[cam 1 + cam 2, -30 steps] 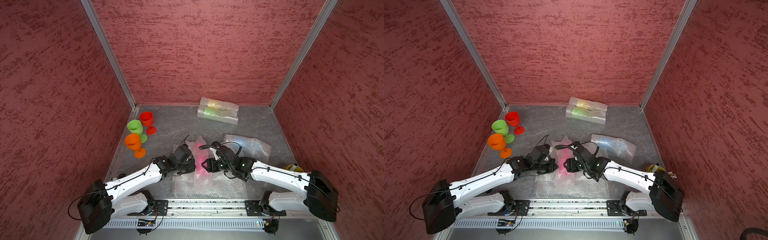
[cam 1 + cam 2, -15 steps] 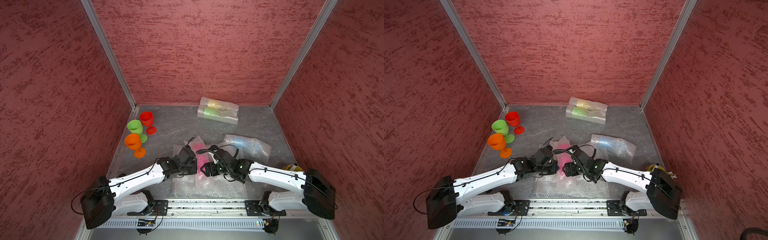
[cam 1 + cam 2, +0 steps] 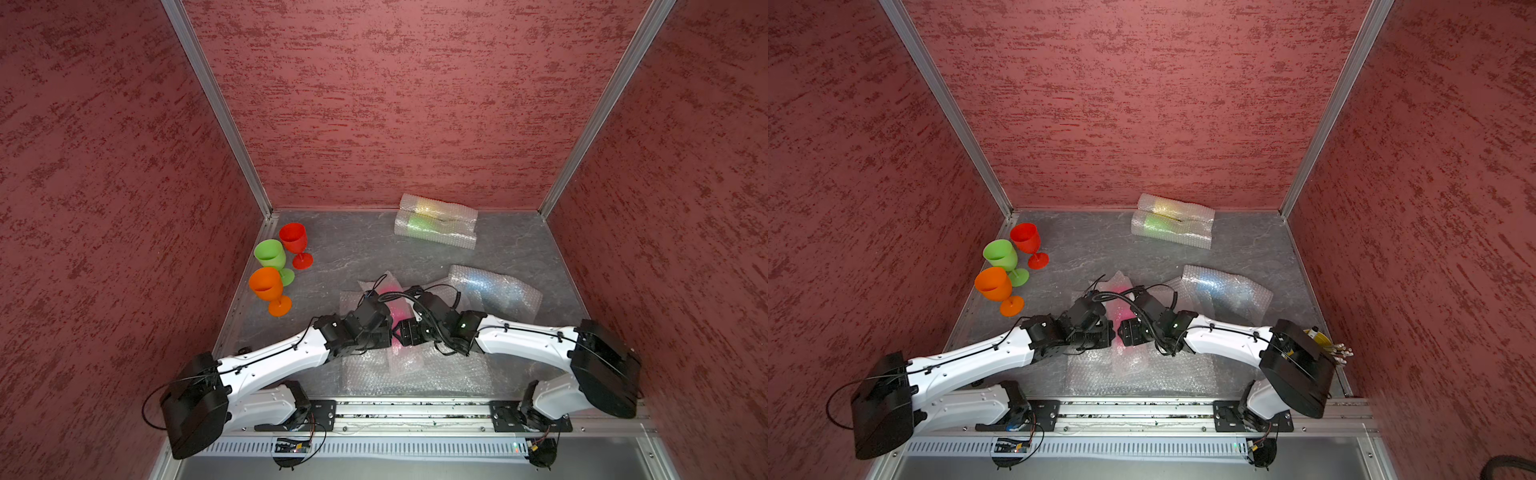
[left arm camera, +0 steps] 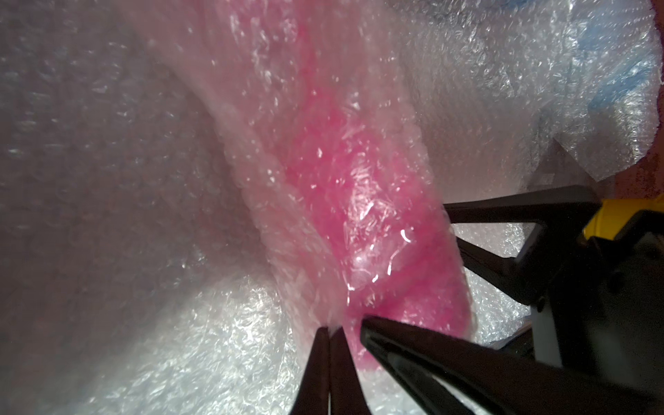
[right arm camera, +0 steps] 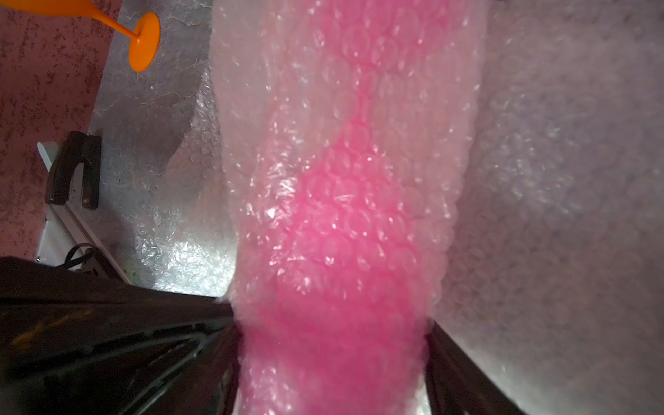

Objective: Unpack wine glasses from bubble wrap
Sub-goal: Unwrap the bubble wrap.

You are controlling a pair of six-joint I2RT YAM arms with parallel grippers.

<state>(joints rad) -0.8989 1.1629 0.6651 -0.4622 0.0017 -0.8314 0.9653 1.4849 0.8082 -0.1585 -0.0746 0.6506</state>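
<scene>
A pink wine glass [image 3: 395, 309] [image 5: 341, 233] lies in its bubble wrap [image 4: 251, 107] sleeve between my two arms at mid-table. My left gripper [image 4: 328, 328] [image 3: 390, 332] is shut, pinching an edge of that sleeve. My right gripper [image 5: 332, 321] [image 3: 401, 332] faces it, with one finger on each side of the wrapped pink bowl. Red [image 3: 294, 239], light green [image 3: 270, 254] and orange [image 3: 266, 284] glasses stand unwrapped at the left wall. Two wrapped glasses [image 3: 436, 226] lie at the back, and a bluish wrapped one [image 3: 494, 291] lies right of centre.
Flat sheets of bubble wrap [image 3: 415, 374] cover the table in front, under the pink bundle. A yellow cup of utensils [image 3: 1320, 338] stands at the right edge behind the right arm's base. Red walls close in three sides, and a metal rail [image 3: 415, 409] runs along the front.
The two grippers have drawn together at the pink bundle. The right gripper slid left and its open fingers now straddle the wrapped bowl. The left gripper has stayed shut on the wrap.
</scene>
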